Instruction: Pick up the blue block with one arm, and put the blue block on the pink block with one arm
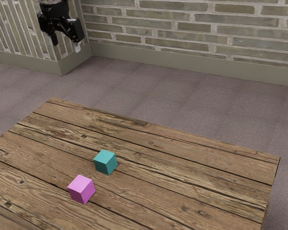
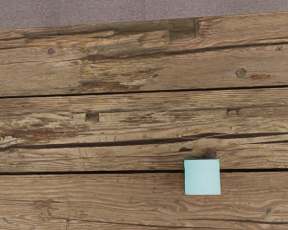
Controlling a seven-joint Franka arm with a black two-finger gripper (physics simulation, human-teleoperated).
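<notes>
**Arm high, blue block untouched**

Exterior view: black two-finger gripper hangs high at the exterior view's upper left, well apart from the weathered wooden plank table. Whether it is spread or pressed together can't be told here. It carries nothing. Small teal-blue cube, the blue block, sits flat on the planks, with the magenta-pink cube, the pink block, near it toward the camera, not touching. That gap likely leaves room for a grasp. Judged step: approach, pick not yet begun.

Wrist view: camera looks straight down on the planks. The blue block shows as a pale cyan square, top face only, edges parallel to the plank seams. It looks off-centre under the hand, so a shift before descent seems needed.
</notes>
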